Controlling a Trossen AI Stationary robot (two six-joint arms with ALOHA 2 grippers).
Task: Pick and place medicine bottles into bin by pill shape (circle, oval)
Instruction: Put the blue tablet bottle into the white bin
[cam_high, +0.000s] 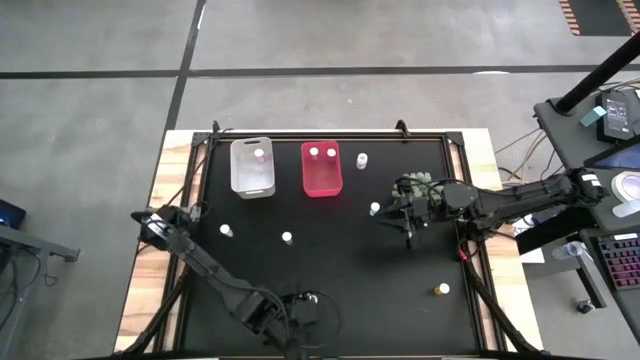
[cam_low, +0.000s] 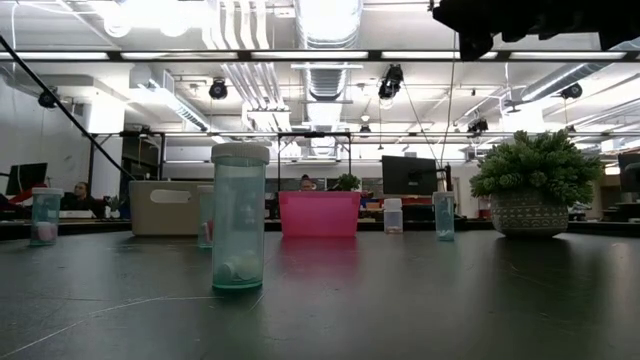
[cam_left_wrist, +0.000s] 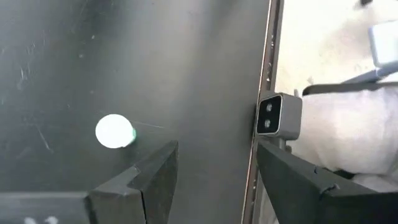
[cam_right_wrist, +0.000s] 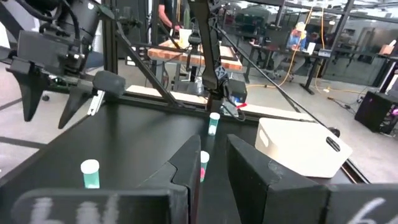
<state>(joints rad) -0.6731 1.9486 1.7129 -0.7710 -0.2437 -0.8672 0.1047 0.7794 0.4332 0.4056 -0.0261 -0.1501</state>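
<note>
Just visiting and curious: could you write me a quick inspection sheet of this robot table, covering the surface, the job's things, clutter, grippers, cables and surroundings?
Surface: black table, wooden edges.
Job's things: clear bin holds one white-capped bottle; red bin holds two. Loose bottles stand scattered on the mat, among them one amber bottle at the near right.
Clutter: potted green plant beside the right arm.
Grippers: left gripper open and empty at the near edge, a bottle beside it; right gripper raised above mid-right, jaws narrowly apart, nothing held.
Cables: wires off the table's right edge.
Surroundings: desks, monitors, seated people behind.
</note>
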